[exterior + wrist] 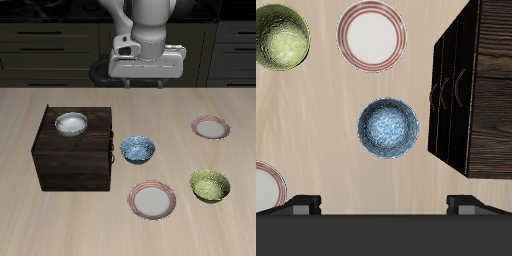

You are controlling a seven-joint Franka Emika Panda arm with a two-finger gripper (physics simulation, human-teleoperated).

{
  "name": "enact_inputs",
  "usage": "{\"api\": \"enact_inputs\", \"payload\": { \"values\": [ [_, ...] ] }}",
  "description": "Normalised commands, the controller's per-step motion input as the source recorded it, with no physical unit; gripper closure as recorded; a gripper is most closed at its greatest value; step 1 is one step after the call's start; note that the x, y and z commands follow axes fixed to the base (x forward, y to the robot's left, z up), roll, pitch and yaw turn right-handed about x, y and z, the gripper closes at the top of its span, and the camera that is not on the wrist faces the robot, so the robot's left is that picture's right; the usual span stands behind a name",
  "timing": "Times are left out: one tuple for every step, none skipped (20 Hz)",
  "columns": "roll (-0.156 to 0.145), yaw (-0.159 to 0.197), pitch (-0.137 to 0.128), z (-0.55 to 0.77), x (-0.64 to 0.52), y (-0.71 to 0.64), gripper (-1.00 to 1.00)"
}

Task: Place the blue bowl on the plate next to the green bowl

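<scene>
The pincer (146, 78) hangs high above the surface (60, 215), with its two fingers spread apart and nothing between them, so no grasp is started yet. Almost under it sits the blue bowl (388, 127), upright, just beside the dark wooden cabinet (476, 90) which carries a white bowl (71, 123). Nearer the front edge lies the plate (373, 35), bare, with the green bowl (282, 37) near it. A second plate (210, 127) lies farther back, well apart.

Glossy blue bowl (138, 150), dark wood cabinet (75, 155)
</scene>
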Motion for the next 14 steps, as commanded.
{"api": "enact_inputs", "payload": {
  "values": [
    [0.059, -0.042, 0.04, -0.01, 0.23, 0.16, -1.0],
    [-0.049, 0.018, -0.009, 0.01, 0.27, 0.08, -1.0],
    [0.023, -0.015, 0.036, -0.03, 0.23, 0.12, -1.0],
    [0.012, -0.032, 0.058, -0.02, 0.22, 0.09, -1.0],
    [-0.054, 0.0, -0.002, -0.01, 0.19, 0.02, -1.0],
    [0.023, -0.011, 0.023, -0.05, 0.15, 0.1, -1.0],
    [0.021, -0.023, 0.045, -0.07, 0.17, 0.12, -1.0],
    [0.025, 0.01, 0.01, -0.01, 0.07, 0.08, -1.0],
    [-0.018, 0.001, -0.018, 0.0, 0.21, 0.13, -1.0],
    [0.033, -0.006, 0.028, 0.01, 0.14, 0.1, -1.0],
    [0.009, -0.029, 0.031, -0.05, 0.15, 0.08, -1.0],
    [-0.004, -0.002, 0.002, -0.05, 0.09, 0.01, -1.0],
    [0.008, -0.004, 0.012, -0.08, 0.06, 0.05, -1.0],
    [0.034, -0.002, 0.063, -0.22, 0.19, 0.18, -1.0]
  ]
}}
